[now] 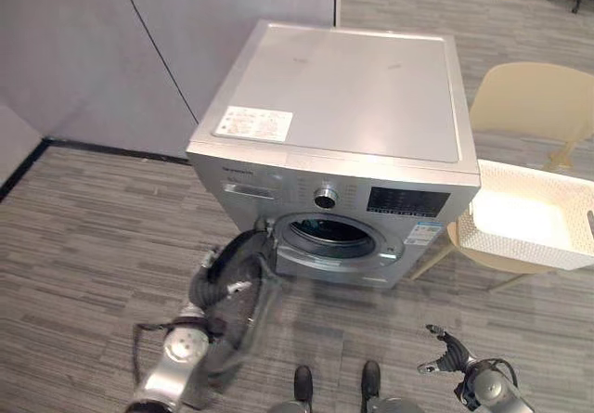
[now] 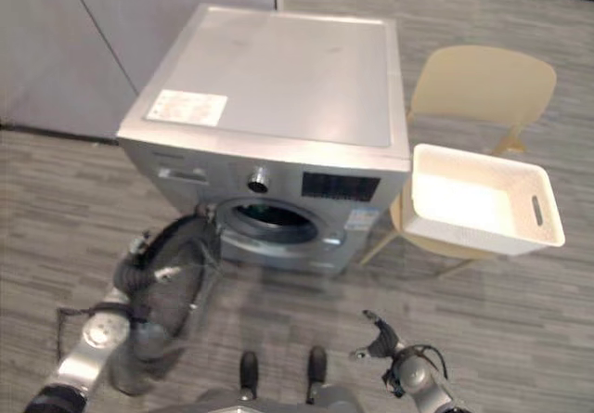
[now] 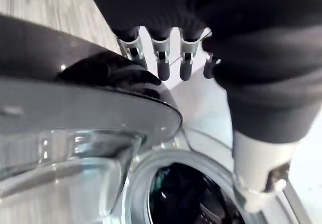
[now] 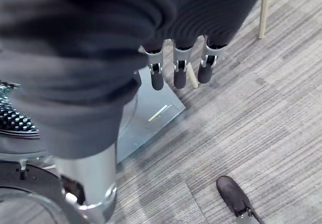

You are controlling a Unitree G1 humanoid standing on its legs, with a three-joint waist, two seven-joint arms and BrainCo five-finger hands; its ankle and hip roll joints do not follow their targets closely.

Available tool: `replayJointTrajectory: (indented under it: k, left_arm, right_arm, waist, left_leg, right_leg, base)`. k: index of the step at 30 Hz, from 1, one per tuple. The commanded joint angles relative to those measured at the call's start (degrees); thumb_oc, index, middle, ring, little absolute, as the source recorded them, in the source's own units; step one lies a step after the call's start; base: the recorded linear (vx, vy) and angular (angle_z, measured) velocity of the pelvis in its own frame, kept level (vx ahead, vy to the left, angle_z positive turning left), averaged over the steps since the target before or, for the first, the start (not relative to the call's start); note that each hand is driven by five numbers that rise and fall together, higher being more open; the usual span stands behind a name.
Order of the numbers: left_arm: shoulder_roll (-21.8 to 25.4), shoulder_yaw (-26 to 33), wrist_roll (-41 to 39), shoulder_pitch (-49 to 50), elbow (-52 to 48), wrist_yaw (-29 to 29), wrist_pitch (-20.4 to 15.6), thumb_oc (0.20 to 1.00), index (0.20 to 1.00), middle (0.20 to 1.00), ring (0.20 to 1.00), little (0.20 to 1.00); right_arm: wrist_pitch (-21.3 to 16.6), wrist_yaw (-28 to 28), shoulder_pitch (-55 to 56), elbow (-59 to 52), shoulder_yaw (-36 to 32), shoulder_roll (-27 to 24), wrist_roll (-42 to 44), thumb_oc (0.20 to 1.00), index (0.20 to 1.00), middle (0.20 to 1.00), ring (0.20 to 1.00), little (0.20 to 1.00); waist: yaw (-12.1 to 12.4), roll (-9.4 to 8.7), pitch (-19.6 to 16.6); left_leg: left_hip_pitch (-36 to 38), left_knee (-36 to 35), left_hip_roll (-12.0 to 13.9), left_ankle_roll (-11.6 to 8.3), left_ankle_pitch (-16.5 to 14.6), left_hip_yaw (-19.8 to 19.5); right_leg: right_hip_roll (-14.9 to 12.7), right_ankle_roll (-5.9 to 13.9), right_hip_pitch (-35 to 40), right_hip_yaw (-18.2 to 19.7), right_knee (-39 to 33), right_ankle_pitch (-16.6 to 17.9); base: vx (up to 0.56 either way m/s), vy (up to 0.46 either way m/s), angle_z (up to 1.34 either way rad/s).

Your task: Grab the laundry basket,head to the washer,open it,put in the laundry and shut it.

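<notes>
We see the silver front-loading washer (image 1: 343, 107) standing upright on the floor, its round porthole facing us and uncovered. Its dark-rimmed glass door (image 1: 243, 288) is swung wide open on the left side of the drum opening (image 1: 331, 234). The white perforated laundry basket (image 2: 483, 200) sits upright on a chair just right of the washer, a slot handle in its end wall.

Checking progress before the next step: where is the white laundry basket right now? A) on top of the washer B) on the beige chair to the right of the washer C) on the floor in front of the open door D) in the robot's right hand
B: the white laundry basket sits on the beige chair beside the washer, apart from the right robot hand.
</notes>
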Motion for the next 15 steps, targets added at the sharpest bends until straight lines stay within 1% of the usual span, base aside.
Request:
replayJointTrajectory:
  k: [1, 3, 4, 6, 9, 11, 12, 14, 15]
  left_arm:
    - [-3.48, -5.84, -3.43, 1.24, -1.00, -3.53, 0.34, 1.000, 1.000, 1.000, 1.000, 1.000]
    - [-4.00, -6.68, -3.99, 0.27, -1.62, -3.46, 0.49, 1.000, 1.000, 1.000, 1.000, 1.000]
    - [-4.70, -8.87, -2.21, -3.19, -2.27, -1.87, 0.63, 1.000, 1.000, 1.000, 1.000, 1.000]
    - [-6.12, -11.24, -2.00, -7.38, -1.49, -0.36, 0.60, 1.000, 1.000, 1.000, 1.000, 1.000]
    - [-10.04, -15.45, -1.42, -15.88, 2.74, 2.92, 0.61, 1.000, 1.000, 1.000, 1.000, 1.000]
    - [-13.29, -17.92, -3.31, -21.48, 7.56, 5.80, 0.80, 1.000, 1.000, 1.000, 1.000, 1.000]
    - [-14.43, -18.31, -4.18, -23.74, 9.23, 6.83, 0.75, 1.000, 1.000, 1.000, 1.000, 1.000]
    - [-16.27, -19.90, -6.99, -28.95, 11.64, 9.11, 0.39, 1.000, 1.000, 1.000, 1.000, 1.000]
    - [-16.92, -19.67, -7.55, -31.08, 12.86, 9.60, 0.48, 1.000, 1.000, 1.000, 1.000, 1.000]
  right_arm:
    - [-0.22, -1.93, -1.69, -1.11, 0.30, 1.43, -0.90, 1.000, 1.000, 1.000, 1.000, 1.000]
    - [-0.16, -2.20, -1.96, -1.25, 0.59, 1.57, -0.75, 1.000, 1.000, 1.000, 1.000, 1.000]
    - [-0.06, -2.70, -2.84, -1.19, 1.61, 1.67, -0.35, 1.000, 1.000, 1.000, 1.000, 1.000]
    - [0.01, -3.21, -3.49, -2.05, 2.57, 1.45, 0.07, 1.000, 1.000, 1.000, 1.000, 1.000]
    - [-0.07, -3.54, -3.39, -3.56, 3.93, 0.90, 0.39, 1.000, 1.000, 1.000, 1.000, 1.000]
    - [-0.01, -4.19, -3.60, -4.05, 4.82, 0.21, 0.51, 1.000, 1.000, 1.000, 1.000, 1.000]
    - [-0.03, -4.40, -3.43, -4.44, 4.80, -0.20, 0.71, 1.000, 1.000, 1.000, 1.000, 1.000]
    - [-0.35, -5.11, -3.37, -5.74, 4.94, -1.51, 1.90, 1.000, 1.000, 1.000, 1.000, 1.000]
    - [-0.34, -5.23, -3.36, -6.15, 4.99, -2.05, 2.34, 1.000, 1.000, 1.000, 1.000, 1.000]
  waist:
    - [0.11, -3.32, 0.04]
    - [0.19, -3.43, 0.41]
    - [0.25, -4.21, 1.27]
    - [0.02, -5.13, 1.91]
    - [-1.67, -5.88, 1.75]
    - [-3.25, -6.32, 1.99]
    - [-3.99, -6.39, 1.94]
    - [-5.33, -6.72, 3.23]
    - [-5.80, -6.78, 3.25]
  left_leg:
    - [-0.20, 2.08, -1.91, 0.71, -2.94, 0.81]
    - [-0.62, 2.60, -1.56, 0.66, -2.91, 1.17]
    - [-1.91, 3.20, -0.73, 0.48, -2.33, 1.94]
    - [-3.85, 3.85, 0.17, 0.17, -1.79, 2.90]
    - [-4.63, 3.81, 1.42, 0.11, -1.79, 4.36]
    - [-5.18, 4.28, 1.93, 0.01, -1.55, 4.78]
    - [-5.43, 4.23, 2.01, -0.04, -1.39, 4.71]
    - [-7.33, 5.18, 2.13, -0.12, -1.07, 3.61]
    - [-8.30, 5.31, 1.95, -0.02, -0.99, 2.91]
  right_leg:
    - [-0.46, 4.29, 1.39, 2.58, 1.64, -4.39]
    - [-0.25, 4.15, 0.96, 2.58, 2.01, -4.55]
    - [0.14, 4.14, -0.16, 2.10, 2.39, -4.50]
    - [0.33, 4.22, -2.40, 1.47, 3.75, -4.62]
    - [1.27, 3.79, -5.22, 1.97, 6.11, -5.24]
    - [1.63, 3.60, -6.44, 2.37, 7.12, -5.49]
    - [1.85, 3.48, -7.06, 2.78, 7.47, -5.55]
    - [2.01, 2.97, -9.31, 3.53, 9.00, -5.37]
    - [1.99, 2.76, -10.11, 4.01, 9.11, -5.15]
  base:
    - [-0.11, -0.072, 0.02]
    - [-0.16, -0.103, -0.06]
    - [-0.28, -0.164, -0.10]
    - [-0.25, -0.152, -0.34]
    - [-0.14, -0.111, -0.50]
    - [-0.10, -0.077, -0.13]
    - [-0.11, -0.054, -0.06]
    - [-0.14, -0.041, 0.00]
    - [-0.13, -0.023, 0.07]
